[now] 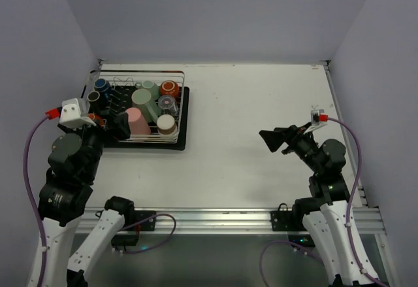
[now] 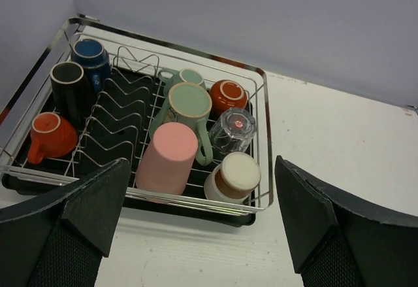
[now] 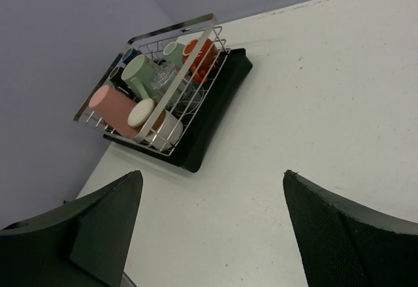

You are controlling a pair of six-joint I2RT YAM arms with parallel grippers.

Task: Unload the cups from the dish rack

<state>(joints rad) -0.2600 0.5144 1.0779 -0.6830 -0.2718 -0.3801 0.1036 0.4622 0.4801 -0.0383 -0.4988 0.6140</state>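
The dish rack (image 1: 140, 72) stands at the far left of the table, a silver wire frame over a black tray; it also shows in the left wrist view (image 2: 196, 202) and the right wrist view (image 3: 171, 71). It holds several cups: a pink tumbler (image 2: 166, 158), two teal mugs (image 2: 188, 107), an orange cup (image 2: 228, 96), a clear glass (image 2: 233, 130), a cream-and-brown cup (image 2: 232, 177), a blue cup (image 2: 90, 57), a black mug (image 2: 68, 87) and an orange mug (image 2: 51, 135). My left gripper (image 1: 121, 127) (image 2: 201, 163) is open and empty, hovering by the rack's near edge. My right gripper (image 1: 268, 138) (image 3: 212, 172) is open and empty, above bare table at the right.
Purple-grey walls close in the table at the back and on both sides. A metal rail (image 1: 215, 220) runs along the near edge by the arm bases. A metal strip (image 1: 343, 130) borders the table's right side.
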